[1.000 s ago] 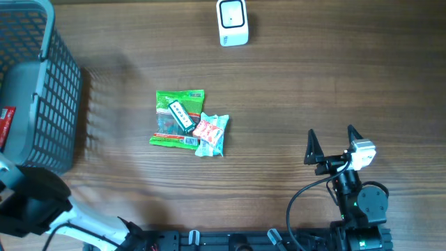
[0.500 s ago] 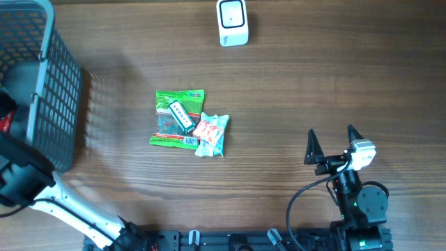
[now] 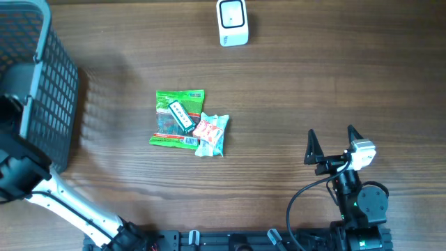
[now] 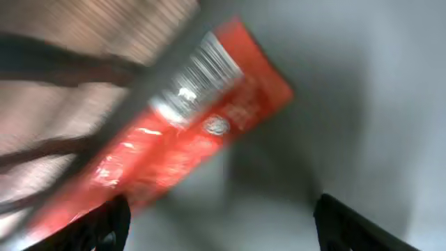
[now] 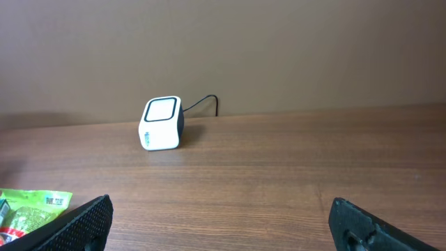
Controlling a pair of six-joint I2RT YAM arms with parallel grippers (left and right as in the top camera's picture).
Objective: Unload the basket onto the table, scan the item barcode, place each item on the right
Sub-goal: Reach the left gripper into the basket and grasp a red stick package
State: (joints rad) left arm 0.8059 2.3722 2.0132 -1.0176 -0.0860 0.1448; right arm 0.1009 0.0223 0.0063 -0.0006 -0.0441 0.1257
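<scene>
The right arm [image 3: 362, 202] is black, with round joints. A thin black cable [image 3: 295, 199] loops out beside it. The right gripper [image 3: 331, 132] has two black pointed fingers [image 3: 310, 144] — like little horns — and a white block [image 3: 363, 153] on one side. The left arm [image 3: 70, 209] is a white tube with a fat black end [image 3: 17, 178].

Basket [image 3: 59, 90] at left, packets [image 3: 180, 118] heaped right of it (overlapping), scanner [image 3: 232, 21] behind them.

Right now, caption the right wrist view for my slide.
Open right pincer faces the white scanner standing on the wooden table, a green packet at lower left.
</scene>
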